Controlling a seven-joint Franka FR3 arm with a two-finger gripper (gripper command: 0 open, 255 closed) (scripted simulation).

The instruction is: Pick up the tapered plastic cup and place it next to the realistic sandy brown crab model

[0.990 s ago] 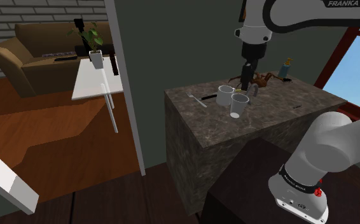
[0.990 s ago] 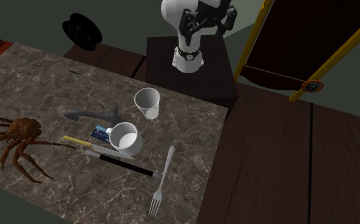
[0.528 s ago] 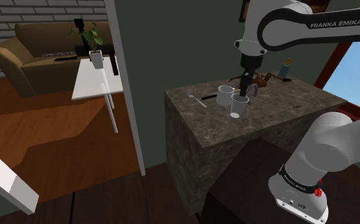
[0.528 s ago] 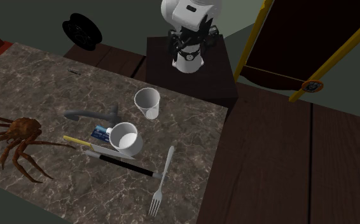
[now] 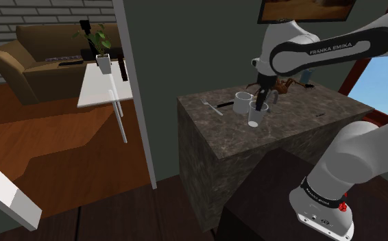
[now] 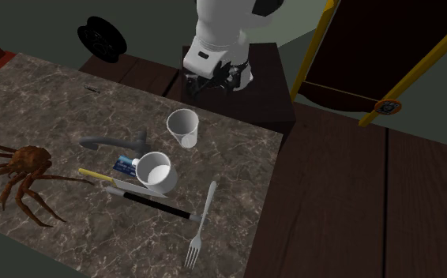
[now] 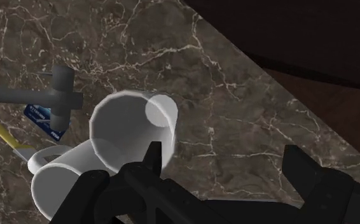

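In the second exterior view the sandy brown, long-legged crab model [image 6: 20, 170] lies at the left end of the dark marbled table [image 6: 246, 158]. It is well apart from the white tapered cup [image 6: 182, 127], which stands upright toward the table's right end, just beside a white handled mug [image 6: 155, 171]. Over the past second the white arm has swung down, so the black gripper [image 6: 212, 79], earlier high above the table, now hangs low just beyond the cup. I judge the approach nearly done, with the grasp next and the carry to the crab still to come. The shoulder view sets the gripper [image 5: 260, 104] at the cup's rim without resolving its fingers. The wrist view shows them spread apart, one finger [image 7: 151, 156] over the cup's near wall and the other clear of it, clasping nothing.
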